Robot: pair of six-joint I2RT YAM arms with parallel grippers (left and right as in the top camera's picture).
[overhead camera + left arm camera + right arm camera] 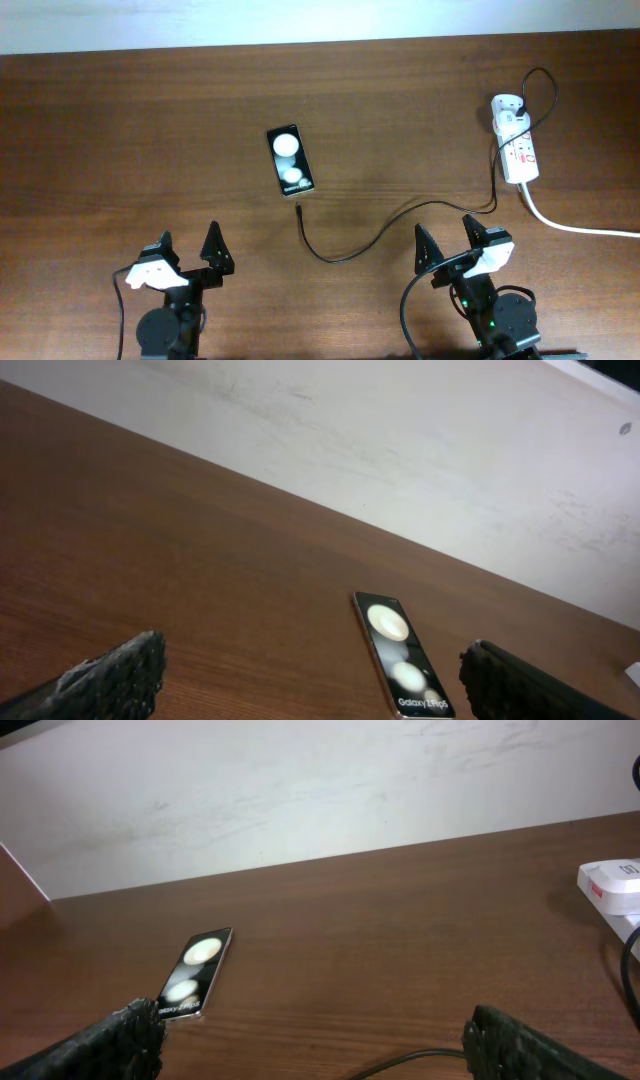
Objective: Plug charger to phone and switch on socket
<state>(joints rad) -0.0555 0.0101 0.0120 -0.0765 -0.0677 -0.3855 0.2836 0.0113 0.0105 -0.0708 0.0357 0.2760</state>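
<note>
Phone is a Samsung: the left wrist view shows "Galaxy Z Flip5" in tiny white letters along its near end, under the two round glare spots. It lies flat and face up on the brown wooden table, roughly mid-table, ahead of both arms and between them, a bit closer to the left one. The left gripper has its fingers spread wide with nothing in them, well short of the phone. The right gripper is spread and empty too. The charger snakes right past its fingertips, and the small plug tip sits on the table just beside the phone's near short edge, not plugged in. The socket is far right, a white strip with red marks too small to read, and the black cable loops into its plug block. Its thick white cord runs off to the right.
</note>
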